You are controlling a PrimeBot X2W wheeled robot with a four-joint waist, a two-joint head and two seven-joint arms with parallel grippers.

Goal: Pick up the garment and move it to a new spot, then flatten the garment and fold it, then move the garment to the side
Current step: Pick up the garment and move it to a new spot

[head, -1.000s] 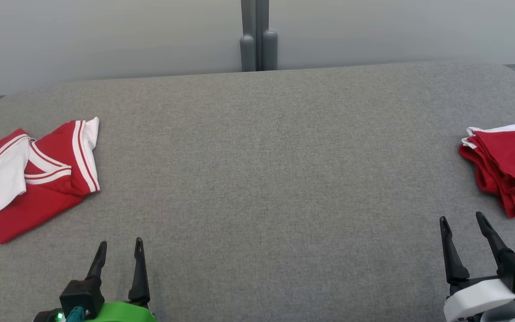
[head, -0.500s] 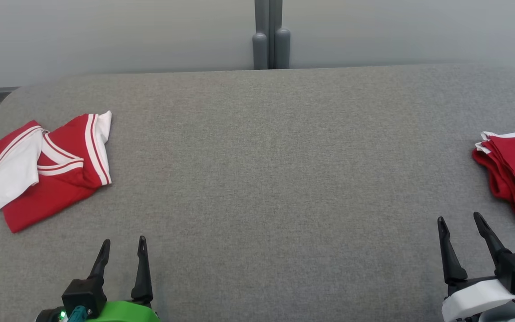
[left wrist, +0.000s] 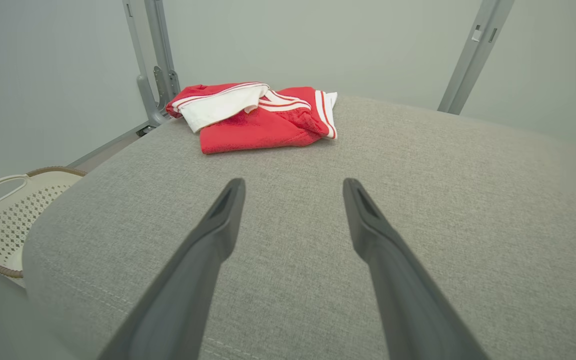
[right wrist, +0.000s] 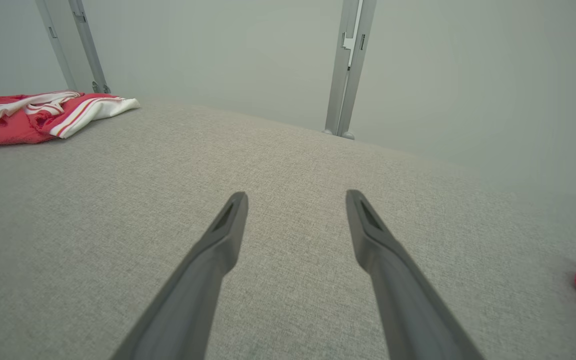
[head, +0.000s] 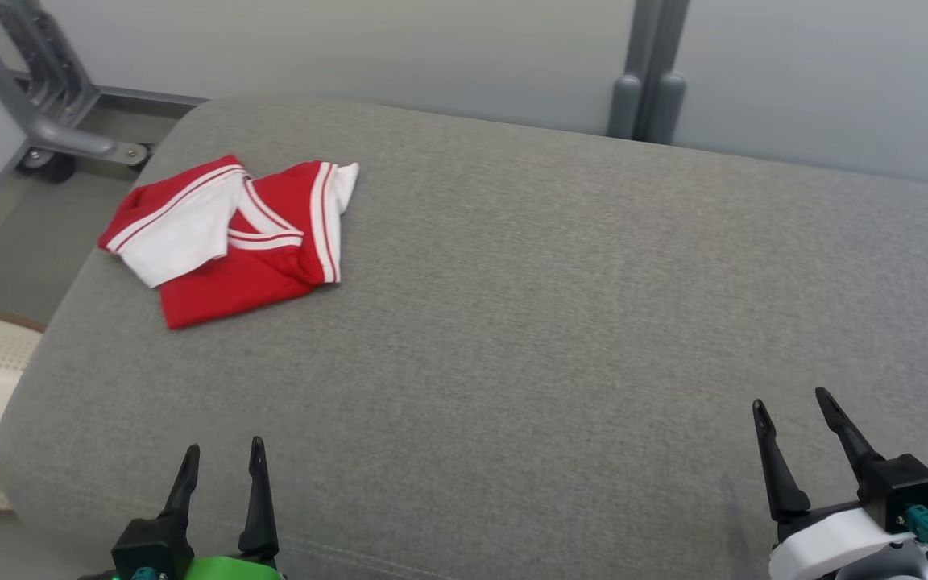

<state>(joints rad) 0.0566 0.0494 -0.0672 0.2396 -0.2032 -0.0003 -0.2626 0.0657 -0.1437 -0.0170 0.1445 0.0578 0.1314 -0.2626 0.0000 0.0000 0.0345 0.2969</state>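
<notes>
With my left gripper (head: 224, 447) and right gripper (head: 790, 400) spread and empty, the shirt (head: 230, 242) lies rumpled at the surface's (head: 512, 338) far left corner; it looks light, limp and floppy, so I'd pinch its near hem.

Black tapered jaws, green left wrist (head: 226, 569), white right wrist (head: 833, 538).
</notes>
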